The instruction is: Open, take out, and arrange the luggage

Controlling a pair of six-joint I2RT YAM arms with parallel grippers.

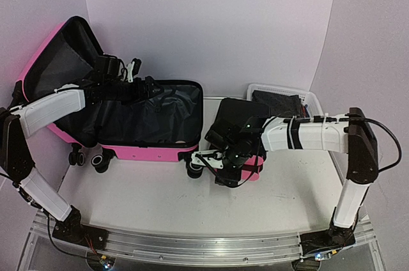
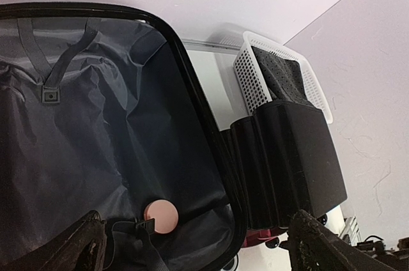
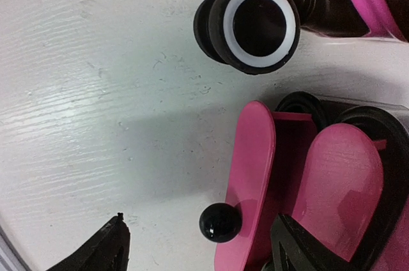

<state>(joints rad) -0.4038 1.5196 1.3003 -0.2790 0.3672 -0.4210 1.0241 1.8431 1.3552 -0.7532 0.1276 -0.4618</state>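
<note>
Lying open in the left half of the top view, the luggage (image 1: 160, 121) has its hot-pink base flat on the white table (image 1: 160, 204), black lining facing up, while its lid (image 1: 54, 60) tilts up toward the upper left corner. The left gripper (image 2: 196, 218) hangs over the inside of the base with its jaws spread wide and nothing between them. Its wrist view looks down on crumpled lining, a grey strap (image 2: 50, 94) with a buckle at upper left, and a small round pink disc (image 2: 161, 215) lying on the lining near the bottom edge. Just right of the luggage, in the middle of the top view, stands a small black cabinet (image 1: 239, 117) with pink drawers. Behind it, at upper right, is a white mesh basket (image 1: 284, 91) holding something dark. The right gripper (image 3: 201, 223) is low at the cabinet's front, beside the luggage's near right corner. Its jaws stand apart: in the wrist view a black ball knob (image 3: 220, 223) on a pink drawer front (image 3: 252, 175) sits between the fingers, clear of the one at lower left; whether the other finger touches the drawer I cannot tell. A black luggage wheel (image 3: 255, 18) with a white ring shows at the top of that view, near the drawer but apart from it
</note>
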